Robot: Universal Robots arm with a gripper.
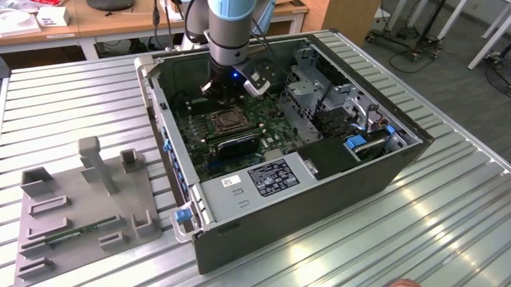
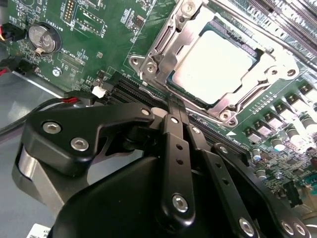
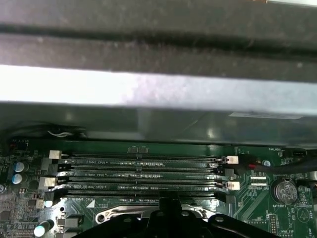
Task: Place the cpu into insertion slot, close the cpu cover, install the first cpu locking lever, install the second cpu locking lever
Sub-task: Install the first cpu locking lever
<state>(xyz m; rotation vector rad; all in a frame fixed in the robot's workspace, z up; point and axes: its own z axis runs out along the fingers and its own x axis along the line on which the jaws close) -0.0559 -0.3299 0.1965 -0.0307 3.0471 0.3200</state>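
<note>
one cpu (image 2: 215, 67) under cpu cover (image 2: 163, 45), just beyond closed pincer (image 2: 173, 105)

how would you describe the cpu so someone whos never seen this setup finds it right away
Look into the open computer case, at the green motherboard inside it. Near the board's middle, the cpu is the flat pale silvery square framed by the shiny cpu cover; the neighbouring memory slots are long, black and narrow.
</note>
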